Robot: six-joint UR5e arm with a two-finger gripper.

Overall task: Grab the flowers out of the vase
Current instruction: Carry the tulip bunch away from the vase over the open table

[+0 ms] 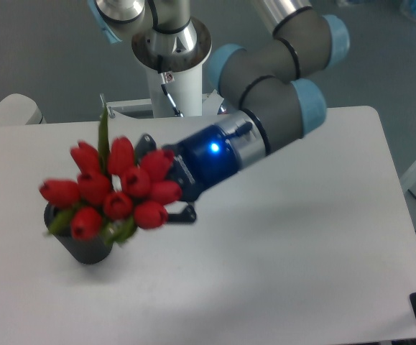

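a: camera view first. where's the bunch?

b: the tulips (114,190) hang in the air in front of the gripper (170,188), low over the black vase (78,241). the buds are blurred and cover most of the vase's mouth.

a: is the gripper pinching them?

b: i judge so, since the bunch sits right against it and nothing else seems to carry it. one dark finger (182,215) shows below the buds, the rest is hidden behind them, so the pinch itself isn't visible.

a: are the stems out of the vase?

b: can't tell. buds and leaves hide the stems and the mouth, so whether anything is left inside is unclear.

a: so which step?

b: the lift out, i'd say. the next move calls for carrying the bunch well clear of the rim without dragging the vase, which stands upright on the white desk (287,266), near its left edge.
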